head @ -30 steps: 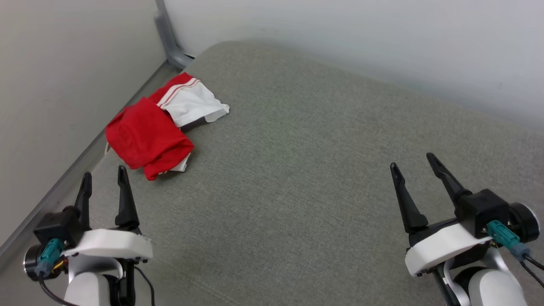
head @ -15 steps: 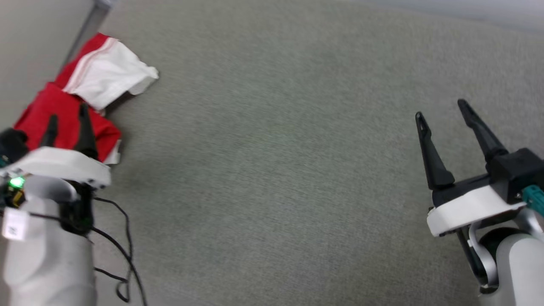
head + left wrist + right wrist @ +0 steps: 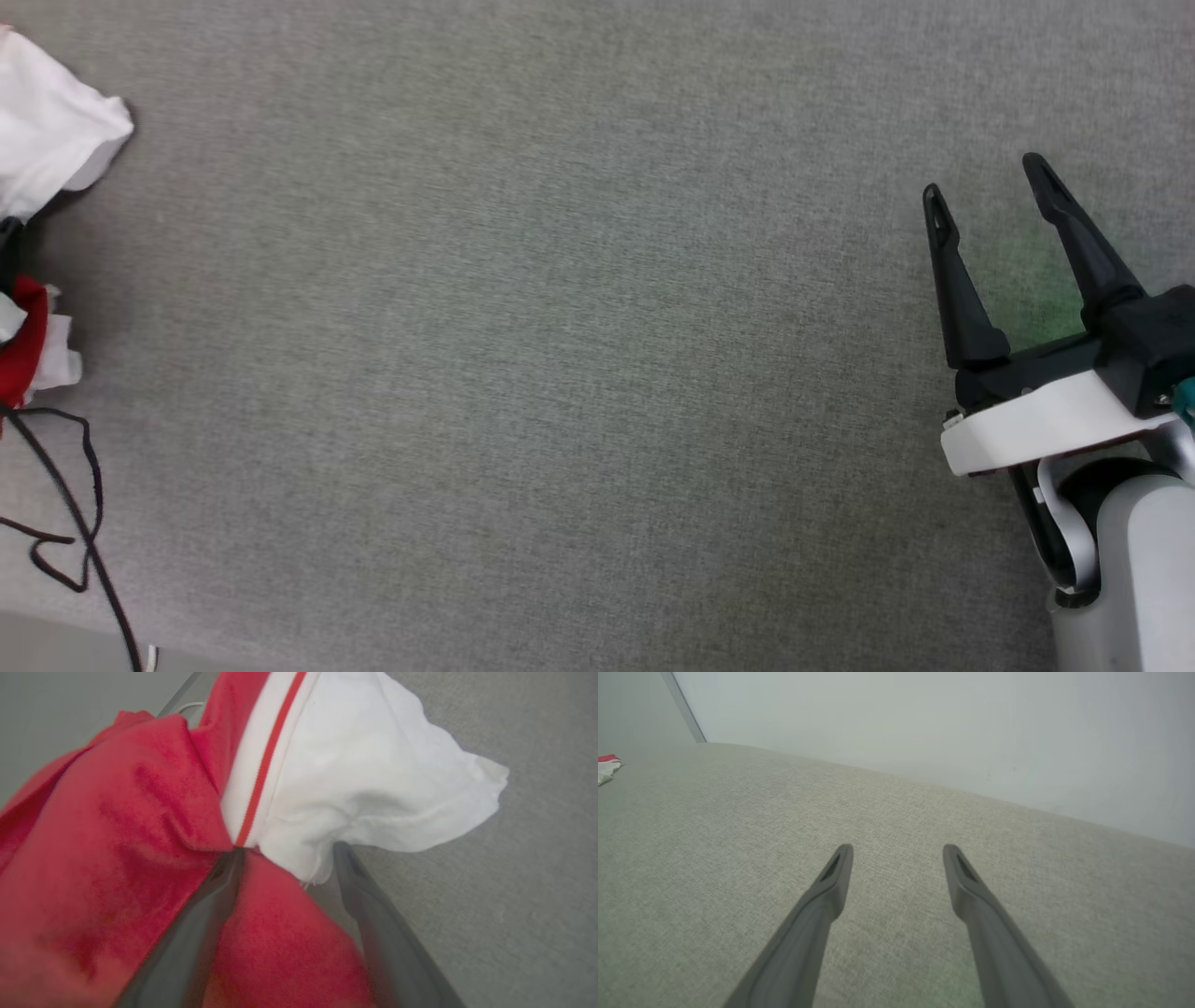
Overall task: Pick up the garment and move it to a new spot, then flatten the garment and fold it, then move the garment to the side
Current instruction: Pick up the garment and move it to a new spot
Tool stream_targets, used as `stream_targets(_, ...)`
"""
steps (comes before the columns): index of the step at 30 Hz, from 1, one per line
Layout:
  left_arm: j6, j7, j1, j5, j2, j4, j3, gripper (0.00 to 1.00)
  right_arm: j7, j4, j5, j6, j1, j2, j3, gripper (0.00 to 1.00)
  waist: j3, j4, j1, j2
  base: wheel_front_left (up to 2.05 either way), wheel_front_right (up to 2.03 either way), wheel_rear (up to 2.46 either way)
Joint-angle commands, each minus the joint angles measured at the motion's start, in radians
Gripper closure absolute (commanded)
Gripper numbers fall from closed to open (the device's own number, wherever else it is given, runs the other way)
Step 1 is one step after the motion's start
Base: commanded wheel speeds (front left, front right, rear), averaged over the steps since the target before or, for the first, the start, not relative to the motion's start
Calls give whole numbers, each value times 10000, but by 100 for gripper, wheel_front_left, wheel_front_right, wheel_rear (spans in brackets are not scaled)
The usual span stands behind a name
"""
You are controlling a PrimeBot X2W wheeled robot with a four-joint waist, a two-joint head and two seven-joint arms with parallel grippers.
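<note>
Black right pincer [image 3: 985,177], white wrist housing [image 3: 1036,425]

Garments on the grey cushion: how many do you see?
1. A crumpled red-and-white jersey lies at the cushion's left edge in the head view; the left gripper's open fingers are against its fabric. Another piece could hide underneath.

— Where does the garment [image 3: 117,835] lie?
— In a crumpled heap on the grey fabric surface [image 3: 560,373], far over at its left side, close to the wall [image 3: 924,728]
— And how does it look?
— Thin, soft cloth. The body is red, bunched and creased. A white short sleeve [image 3: 373,774] sticks out beside it, rumpled, and a white band with a thin red stripe [image 3: 261,774] runs where sleeve meets red
</note>
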Motion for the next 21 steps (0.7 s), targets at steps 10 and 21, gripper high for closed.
stream_targets(10,165,3321,-41,-847,260,699,-34,25,-20,24,-12,-7,-358,-107,-14,0,567,-215,-2,0,0,0,0)
stream_targets(21,175,833,-144,-700,678,379,263,100,-190,311,90,-7,-127,-47,47,0,-406,-164,-2,0,0,0,0)
